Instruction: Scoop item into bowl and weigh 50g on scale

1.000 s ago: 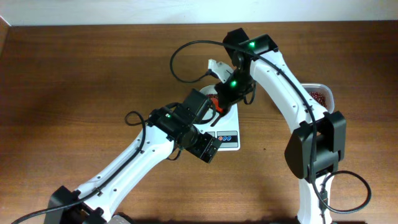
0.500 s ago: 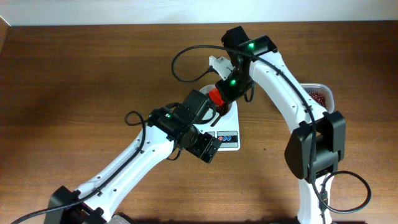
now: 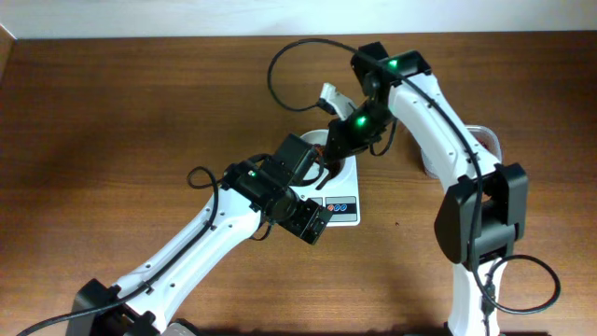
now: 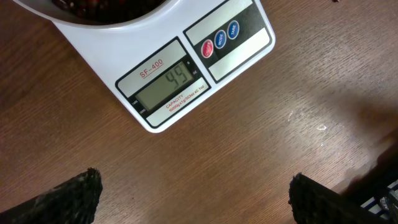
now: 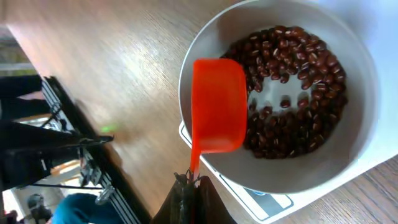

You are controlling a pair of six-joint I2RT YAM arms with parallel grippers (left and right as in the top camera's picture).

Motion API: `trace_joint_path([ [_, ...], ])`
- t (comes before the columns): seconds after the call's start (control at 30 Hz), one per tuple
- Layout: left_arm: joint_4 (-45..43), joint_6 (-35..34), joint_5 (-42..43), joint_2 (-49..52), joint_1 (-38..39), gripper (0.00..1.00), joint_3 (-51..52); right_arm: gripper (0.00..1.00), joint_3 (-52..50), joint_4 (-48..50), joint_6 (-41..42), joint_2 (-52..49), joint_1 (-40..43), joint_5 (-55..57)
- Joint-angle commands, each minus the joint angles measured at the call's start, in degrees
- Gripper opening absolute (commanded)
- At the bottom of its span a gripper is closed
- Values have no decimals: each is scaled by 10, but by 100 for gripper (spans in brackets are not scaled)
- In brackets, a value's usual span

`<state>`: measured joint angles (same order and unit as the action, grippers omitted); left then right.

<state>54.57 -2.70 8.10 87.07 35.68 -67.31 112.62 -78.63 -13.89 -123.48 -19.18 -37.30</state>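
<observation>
As right pincer (image 5: pixel 189 186) grips scoop (image 5: pixel 217 106), beans (image 5: pixel 298 74) beyond.

The scale (image 4: pixel 205 59) carries the mark "SF-400" in red just above its display (image 4: pixel 165 91), and the display reads "45". A line of small red print under the display begins "CAPACITY"; the rest is too fine to read. The lettering on the three round buttons (image 4: pixel 220 38) is also too small to read.

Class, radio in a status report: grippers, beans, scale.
Left gripper open, empty, near scale. Right gripper shut on red scoop over bowl of beans. Display reads 45. Nothing blocking.
</observation>
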Motion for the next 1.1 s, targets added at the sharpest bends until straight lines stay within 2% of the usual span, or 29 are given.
trace_joint_path([
  [0.0, 0, -5, -4, -4, 1, 99, 1, 4, -3, 2, -2, 0, 20, -29],
  [0.17, 0, -5, -4, -4, 1, 99, 1, 4, 45, -16, -3, 0, 24, -24],
  [0.37, 0, -5, -4, -4, 1, 99, 1, 4, 172, -101, -2, 0, 6, 96],
  [0.47, 0, -5, -4, -4, 1, 99, 1, 4, 175, -103, 30, 0, -34, 209],
  [0.53, 0, -5, -4, -4, 1, 99, 1, 4, 175, -100, 19, 0, -56, 222],
  [0.6, 0, -5, -4, -4, 1, 99, 1, 4, 175, -93, 53, 0, -68, 289],
  [0.83, 0, -5, -4, -4, 1, 99, 1, 4, 175, -87, 33, 0, -90, 308],
  [0.87, 0, -5, -4, -4, 1, 99, 1, 4, 175, -86, 60, 0, -98, 343],
  [1.0, 0, -5, -4, -4, 1, 99, 1, 4, 175, -68, 85, 0, -111, 396],
  [1.07, 0, -5, -4, -4, 1, 99, 1, 4, 175, -69, 71, 0, -113, 341],
])
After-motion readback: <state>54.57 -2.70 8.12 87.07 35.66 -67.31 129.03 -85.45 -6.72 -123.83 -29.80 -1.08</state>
